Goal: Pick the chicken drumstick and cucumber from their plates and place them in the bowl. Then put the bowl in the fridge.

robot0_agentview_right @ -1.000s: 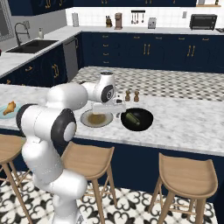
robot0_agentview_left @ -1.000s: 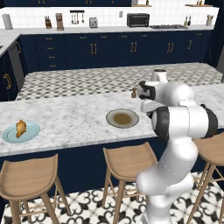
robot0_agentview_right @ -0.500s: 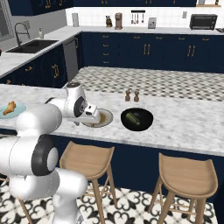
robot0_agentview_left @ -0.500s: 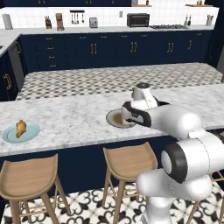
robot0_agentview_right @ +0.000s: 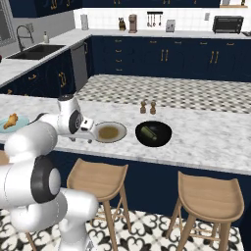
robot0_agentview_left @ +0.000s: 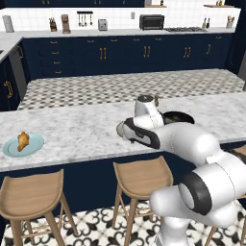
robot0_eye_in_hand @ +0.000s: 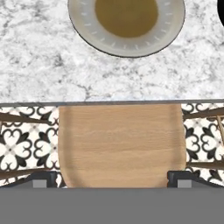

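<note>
The chicken drumstick (robot0_agentview_left: 22,140) (robot0_agentview_right: 10,120) lies on the pale blue plate (robot0_agentview_left: 33,146) (robot0_agentview_right: 5,128) at the counter's left end. In the black bowl (robot0_agentview_right: 164,139) (robot0_agentview_left: 178,116) lies the cucumber (robot0_agentview_right: 148,131). Left of the bowl sits the grey-beige plate (robot0_agentview_right: 110,138) (robot0_eye_in_hand: 83,27) with a bare brown centre. My gripper (robot0_agentview_right: 89,133) (robot0_agentview_left: 122,129) (robot0_eye_in_hand: 112,177) hangs open and empty over the counter's front edge, just left of the grey-beige plate and well to the right of the drumstick. The fridge is out of view.
Two small shakers (robot0_agentview_right: 148,107) stand behind the bowl. Wooden stools (robot0_eye_in_hand: 120,144) (robot0_agentview_right: 100,179) (robot0_agentview_left: 31,192) line the counter's front. A sink (robot0_agentview_right: 34,51) is in the far left counter, and navy cabinets run along the back wall.
The arm has swung left along the counter, from over the bowl and grey-beige plate to the plate's left side near the front edge. The gripper stayed open.
</note>
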Motion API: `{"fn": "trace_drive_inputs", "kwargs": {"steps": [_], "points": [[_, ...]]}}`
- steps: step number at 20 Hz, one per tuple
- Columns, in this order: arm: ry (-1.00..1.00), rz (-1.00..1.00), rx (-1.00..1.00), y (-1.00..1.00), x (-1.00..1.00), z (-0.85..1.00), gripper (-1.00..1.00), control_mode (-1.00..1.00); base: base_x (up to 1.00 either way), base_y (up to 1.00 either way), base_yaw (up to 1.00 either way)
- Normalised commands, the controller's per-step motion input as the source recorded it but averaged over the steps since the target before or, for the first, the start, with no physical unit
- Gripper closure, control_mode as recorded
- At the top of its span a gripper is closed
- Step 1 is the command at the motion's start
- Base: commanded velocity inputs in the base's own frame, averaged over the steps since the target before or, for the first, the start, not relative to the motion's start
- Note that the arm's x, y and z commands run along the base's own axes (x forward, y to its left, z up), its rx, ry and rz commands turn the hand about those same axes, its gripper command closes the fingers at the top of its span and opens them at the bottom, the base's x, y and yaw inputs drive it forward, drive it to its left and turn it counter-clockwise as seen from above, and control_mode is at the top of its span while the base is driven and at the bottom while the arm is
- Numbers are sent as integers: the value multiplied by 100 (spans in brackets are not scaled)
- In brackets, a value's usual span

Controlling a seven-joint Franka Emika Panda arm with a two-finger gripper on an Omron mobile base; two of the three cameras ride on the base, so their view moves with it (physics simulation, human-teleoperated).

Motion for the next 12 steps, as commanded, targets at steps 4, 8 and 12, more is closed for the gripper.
{"fn": "trace_drive_inputs", "kwargs": {"steps": [4,8,12], "points": [[0,0,0,26,-3,-6,-100,-100,0,0,0],[0,0,0,0,0,0,-100,100,0,98,-3],[0,0,0,0,0,0,-100,100,34,96,-1]]}}
